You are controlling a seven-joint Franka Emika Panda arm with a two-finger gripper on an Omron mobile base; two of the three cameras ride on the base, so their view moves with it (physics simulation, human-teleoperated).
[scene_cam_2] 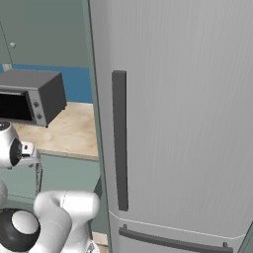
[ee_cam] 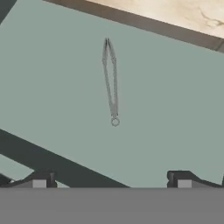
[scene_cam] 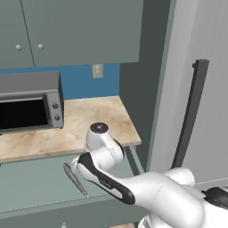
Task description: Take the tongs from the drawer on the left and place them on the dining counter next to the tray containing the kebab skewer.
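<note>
The tongs (ee_cam: 111,81) lay flat on the grey-green floor of the open drawer (ee_cam: 52,87), alone there and touching none of its walls. In the hand view they ran lengthwise away from the tool (ee_cam: 111,180), with the small ring of the joined end nearest the tool and the two narrow arms pointing toward the beige marbled surface (ee_cam: 175,15) beyond the drawer's far edge. The tongs sat ahead of the tool and roughly centred between its two dark fingertips (ee_cam: 41,179), well apart from both. The tool was released, jaws spread wide and holding nothing.

In the left base view the tongs (scene_cam: 75,179) appeared as a slim grey strip on the drawer floor (scene_cam: 31,187), just beside the arm's black-striped forearm link. The white arm rose from the lower right, reached left and forward, and bent at a rounded joint above the drawer, below the front edge of the surface (scene_cam: 67,129). A toaster oven (scene_cam: 29,102) stood on that surface at the left. A tall grey refrigerator (scene_cam_2: 173,123) with a dark vertical handle (scene_cam_2: 119,141) stood to the right.
</note>
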